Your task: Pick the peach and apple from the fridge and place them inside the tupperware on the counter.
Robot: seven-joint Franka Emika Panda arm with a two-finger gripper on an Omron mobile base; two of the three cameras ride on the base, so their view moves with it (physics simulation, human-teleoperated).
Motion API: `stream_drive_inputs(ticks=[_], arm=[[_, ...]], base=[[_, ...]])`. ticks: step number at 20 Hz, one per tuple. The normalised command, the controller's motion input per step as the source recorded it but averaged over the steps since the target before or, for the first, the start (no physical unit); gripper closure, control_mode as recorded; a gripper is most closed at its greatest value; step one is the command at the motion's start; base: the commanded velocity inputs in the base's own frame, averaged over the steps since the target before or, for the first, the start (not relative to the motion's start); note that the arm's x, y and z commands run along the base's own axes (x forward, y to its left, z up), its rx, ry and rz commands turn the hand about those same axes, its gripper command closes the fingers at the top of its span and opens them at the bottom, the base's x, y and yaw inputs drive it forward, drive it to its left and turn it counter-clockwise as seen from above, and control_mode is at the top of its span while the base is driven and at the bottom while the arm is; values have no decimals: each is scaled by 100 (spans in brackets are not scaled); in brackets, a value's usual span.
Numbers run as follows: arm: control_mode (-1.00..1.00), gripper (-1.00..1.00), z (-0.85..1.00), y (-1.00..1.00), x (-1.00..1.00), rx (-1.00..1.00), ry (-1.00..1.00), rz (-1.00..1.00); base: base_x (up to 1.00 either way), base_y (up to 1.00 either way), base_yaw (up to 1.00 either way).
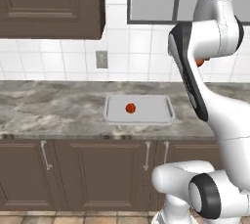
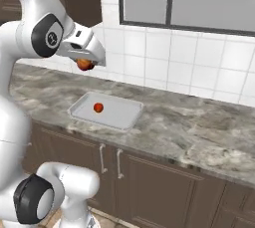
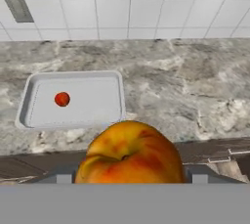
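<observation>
Gripper [image 2: 85, 64] up in the air over the counter's [image 2: 199, 127] front edge, pinching the peach [image 3: 131, 152]; fingertips are hidden behind the fruit in the hand view, so grip contact is judged from the right base view, where the peach [image 2: 85, 64] sits right under the hand. Farther back, the tupperware [image 1: 166, 115] lies flat on the counter, near the front edge. Apple [image 1: 130, 108] rests inside it, roughly mid-tray, clear of the rim. Tiled wall behind.
</observation>
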Motion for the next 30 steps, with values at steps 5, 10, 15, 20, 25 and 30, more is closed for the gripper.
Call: stream_drive_inputs(ticks=[5,10,15,20,25,30], arm=[[100,100,0,0,0,0,0,0],[100,100,0,0,0,0,0,0],[100,100,0,0,0,0,0,0],[-100,100,-56,0,18,1,33,15],[-100,100,-76,0,9,13,30,35],[-100,100,-84,-4,1,24,0,24]], base=[[86,75,-38],[73,20,-42],[51,2,-16],[0,0,0],[0,0,0],[0,0,0]])
